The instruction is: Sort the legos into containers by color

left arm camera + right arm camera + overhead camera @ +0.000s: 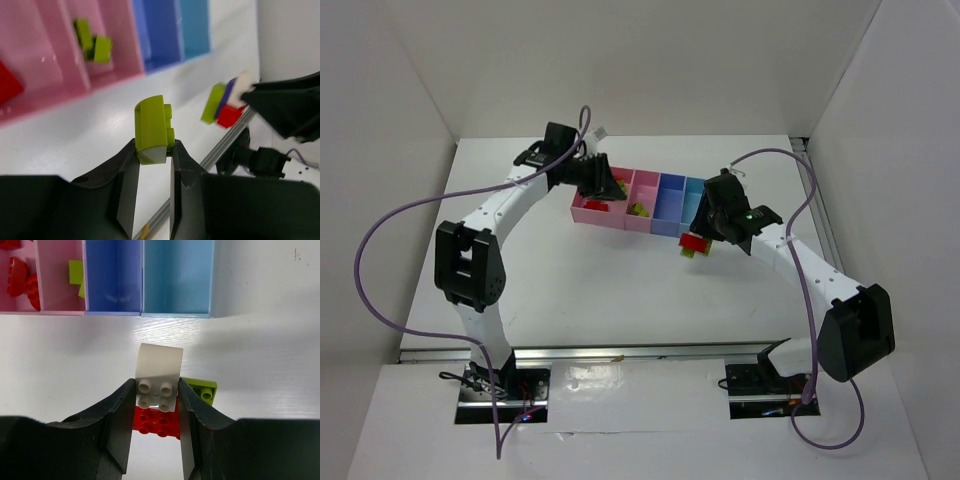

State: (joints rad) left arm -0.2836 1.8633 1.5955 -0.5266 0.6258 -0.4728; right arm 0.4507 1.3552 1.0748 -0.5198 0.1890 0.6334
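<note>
Left end effector (153, 149) tight around yellow-green lego (150, 122); right end effector (157, 390) around white lego (159, 365) (perhaps red-bottomed).

My left arm (510, 205) and right arm (810, 270): white links, black joints; purple cables (365, 270); black fingers (127, 190); green light (748, 213) on the right.

You get bright, even overhead light; the white table (620, 290) nearly washes out in the top view, with faint shadows under the arms (510, 205). Your left wrist view blurs the bins (165, 30) and far bricks (212, 102), while the held yellow-green brick (150, 127) is sharp. Your right wrist view is crisp on the red-and-white brick (159, 375), a soft grey shadow fronting the bins.
</note>
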